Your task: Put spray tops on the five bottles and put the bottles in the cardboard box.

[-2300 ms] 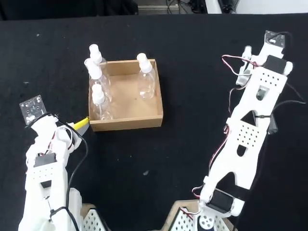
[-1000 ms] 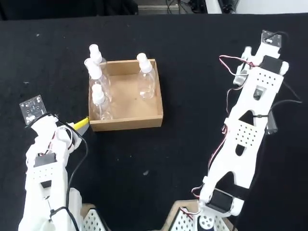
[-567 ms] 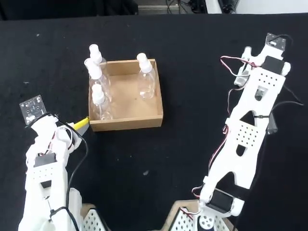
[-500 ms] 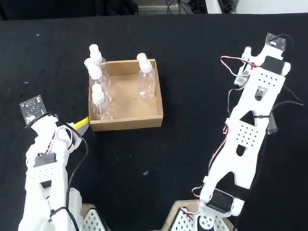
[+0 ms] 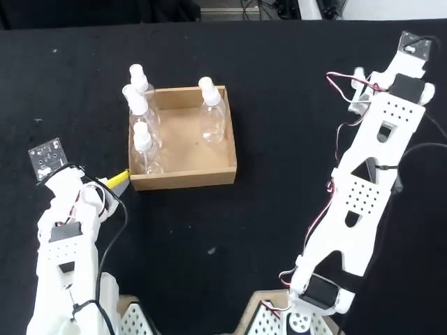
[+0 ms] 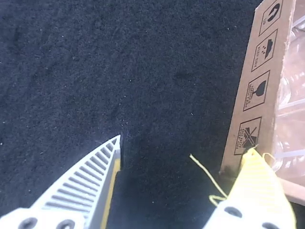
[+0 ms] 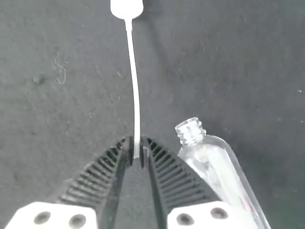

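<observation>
The cardboard box [image 5: 216, 167] stands left of the table's middle. Three capped clear bottles [image 5: 144, 145] line its left wall, and another capped bottle [image 5: 211, 112] stands in its far right corner. My right gripper [image 7: 136, 143] is shut on the thin tube of a white spray top [image 7: 127, 8], far right on the table. An uncapped clear bottle [image 7: 217, 164] lies right beside that gripper, neck pointing toward it. My left gripper [image 6: 183, 152] is open over bare cloth, with its yellow finger [image 5: 119, 179] by the box's near left corner [image 6: 257, 86].
Black cloth covers the table [image 5: 279, 139]. The right arm [image 5: 367, 181] stretches along the right side to the far edge. The left arm [image 5: 66, 237] lies along the near left. Wide bare cloth separates the box from the right arm.
The right arm's wrist has swung a little to the right and farther away, still holding the spray top. The left arm, the box and its bottles have stayed put.
</observation>
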Controlling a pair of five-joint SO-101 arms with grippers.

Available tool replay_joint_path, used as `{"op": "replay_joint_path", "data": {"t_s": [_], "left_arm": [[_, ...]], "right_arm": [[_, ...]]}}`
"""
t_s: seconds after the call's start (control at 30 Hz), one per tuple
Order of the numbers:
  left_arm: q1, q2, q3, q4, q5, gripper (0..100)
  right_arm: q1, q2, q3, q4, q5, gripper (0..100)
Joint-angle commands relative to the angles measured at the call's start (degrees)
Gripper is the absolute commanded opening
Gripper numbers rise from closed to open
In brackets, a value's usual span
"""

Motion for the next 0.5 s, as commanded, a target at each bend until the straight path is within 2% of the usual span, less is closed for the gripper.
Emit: {"op": "replay_joint_path", "data": {"t_s": [0.0, 0.47], "left_arm": [[0.57, -1.41, -0.66, -0.44, -0.26, 29], [0.48, -1.41, -0.66, -0.44, -0.26, 29]], "right_arm": [[1.14, -8.75, 3.38, 2.11, -0.53, 1.0], [1.85, -34.77, 31.25, 1.67, -0.18, 1.0]]}}
